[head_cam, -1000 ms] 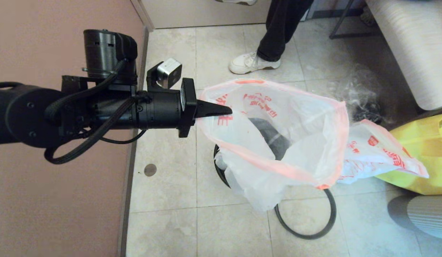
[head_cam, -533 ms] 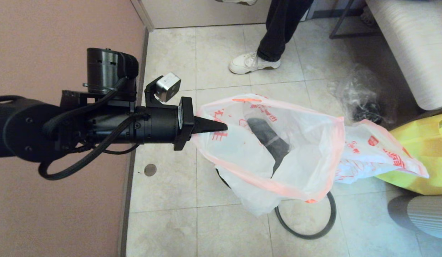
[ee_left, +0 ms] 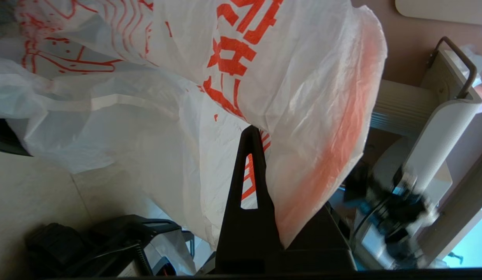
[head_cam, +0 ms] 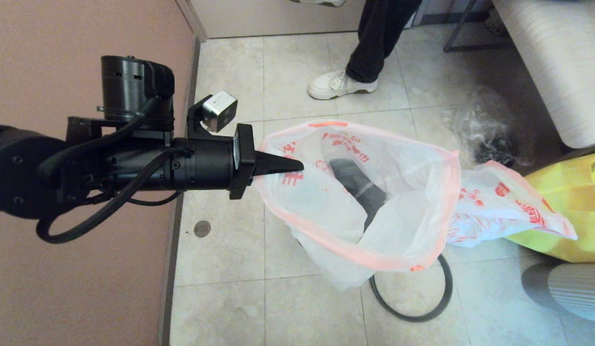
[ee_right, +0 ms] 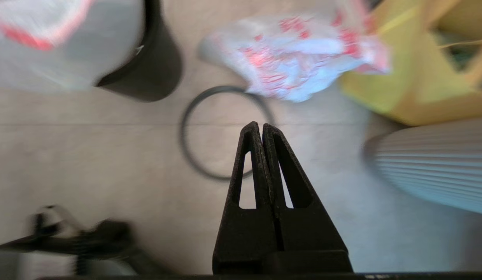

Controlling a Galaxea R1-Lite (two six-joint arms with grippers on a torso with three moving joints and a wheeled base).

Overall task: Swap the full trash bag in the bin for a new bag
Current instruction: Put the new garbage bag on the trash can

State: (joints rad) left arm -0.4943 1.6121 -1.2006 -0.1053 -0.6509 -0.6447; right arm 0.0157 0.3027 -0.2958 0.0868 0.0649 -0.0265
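Clearly the new bag (head_cam: 374,202) is light, limp, slippery film; the left gripper (head_cam: 297,166) pinches its pink-edged mouth above the bin (head_cam: 359,185). Better holds lie along that hem. Right gripper (ee_right: 261,130) hangs pressed together, empty, over the floor.

The head camera looked steeply down on the floor, the ring (head_cam: 412,293) at lower centre. The left wrist camera sat close behind its fingers, the bag (ee_left: 264,77) covering the upper left and middle of the frame. The right wrist camera faced down, sharing the ring (ee_right: 221,132).
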